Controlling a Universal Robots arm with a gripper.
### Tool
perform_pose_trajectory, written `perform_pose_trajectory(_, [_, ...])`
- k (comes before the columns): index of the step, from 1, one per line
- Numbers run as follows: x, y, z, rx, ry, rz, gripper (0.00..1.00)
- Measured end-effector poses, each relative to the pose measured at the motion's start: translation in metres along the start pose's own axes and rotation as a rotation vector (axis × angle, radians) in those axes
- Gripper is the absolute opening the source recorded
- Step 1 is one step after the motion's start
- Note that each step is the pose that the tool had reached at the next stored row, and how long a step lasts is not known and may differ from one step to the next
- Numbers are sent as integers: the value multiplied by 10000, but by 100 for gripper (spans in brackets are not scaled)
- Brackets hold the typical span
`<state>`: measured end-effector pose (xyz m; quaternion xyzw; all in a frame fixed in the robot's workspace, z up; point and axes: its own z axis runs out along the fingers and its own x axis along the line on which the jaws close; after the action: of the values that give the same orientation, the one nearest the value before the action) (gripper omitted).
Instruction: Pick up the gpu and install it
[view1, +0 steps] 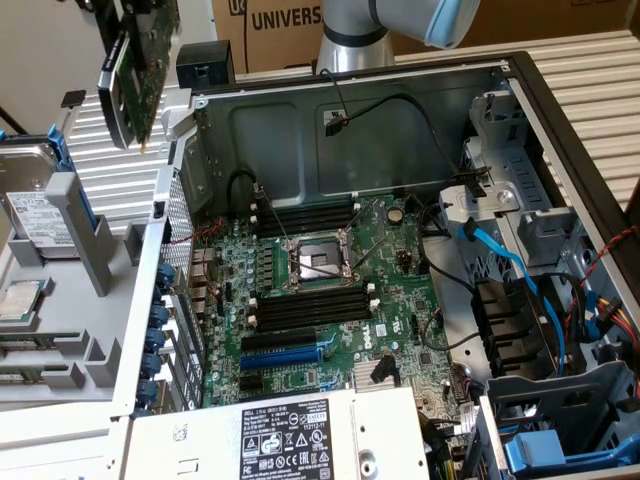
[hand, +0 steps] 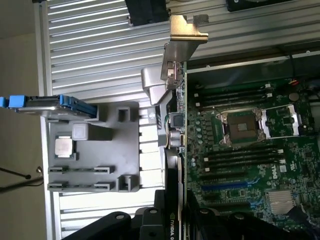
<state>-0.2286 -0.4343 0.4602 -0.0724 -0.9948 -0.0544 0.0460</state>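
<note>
Power supply (view1: 290, 440) sits in the exterior view's foreground as I watch the open computer case (view1: 350, 130) and its motherboard (view1: 320, 290) on the slatted table (view1: 590, 70). Jaws stand partly closed, clamped on the gpu (view1: 135, 80), which hangs tilted in the air above the table, just outside the case on the exterior view's left. Light, stiff and fragile, I judge: best gripped across board and cooler, clear of the contacts. Wrist view gives the gpu (hand: 180, 185) edge-on, bracket (hand: 186, 35) at the end away from the jaws; exterior view gives its height and tilt.
</note>
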Motion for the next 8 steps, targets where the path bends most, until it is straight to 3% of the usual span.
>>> perform_pose_trajectory(3, [-115,14,-9,10,75,6,27])
perform_pose_trajectory(8, [-341,43,-21,20,97,9,27])
